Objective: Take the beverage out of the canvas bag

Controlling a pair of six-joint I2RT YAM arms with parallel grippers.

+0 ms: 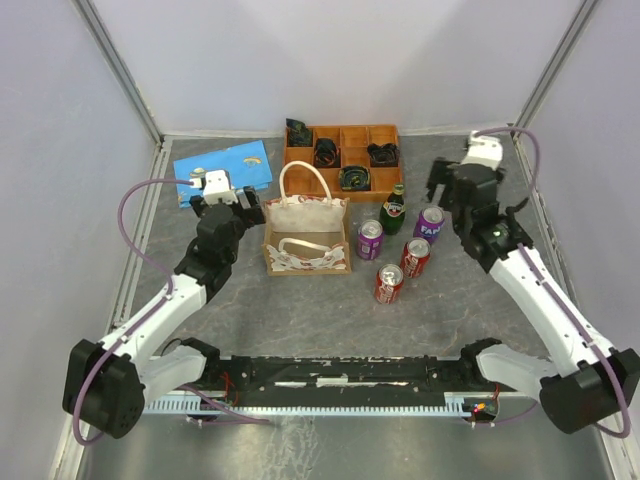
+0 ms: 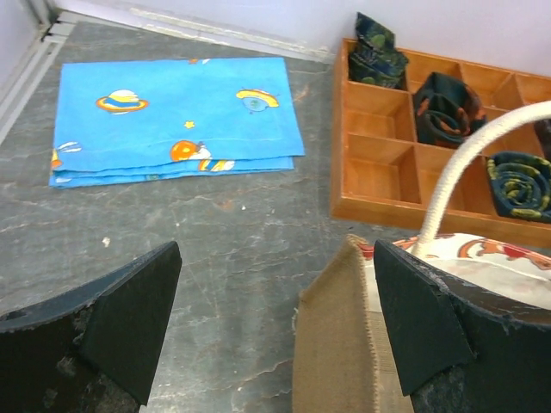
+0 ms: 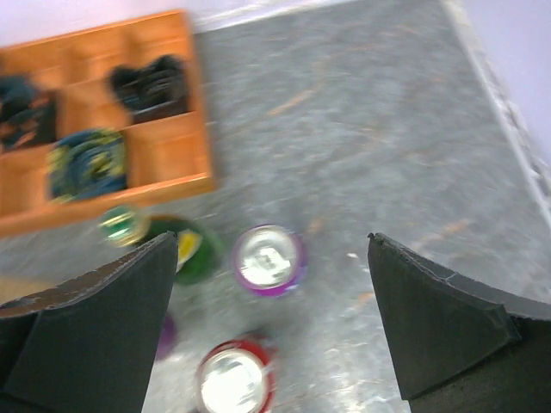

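Your left gripper (image 2: 275,284) hung released, the canvas bag (image 2: 337,344) just beneath its right finger; your right gripper (image 3: 271,245) gaped above a purple can (image 3: 269,261) and a green bottle (image 3: 185,249).

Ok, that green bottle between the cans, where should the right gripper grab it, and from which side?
Grip the green bottle by its narrow neck, coming down from above. It stands upright and its neck rises over the can tops, while one purple can and another flank its body, leaving little side room. The right gripper is open.
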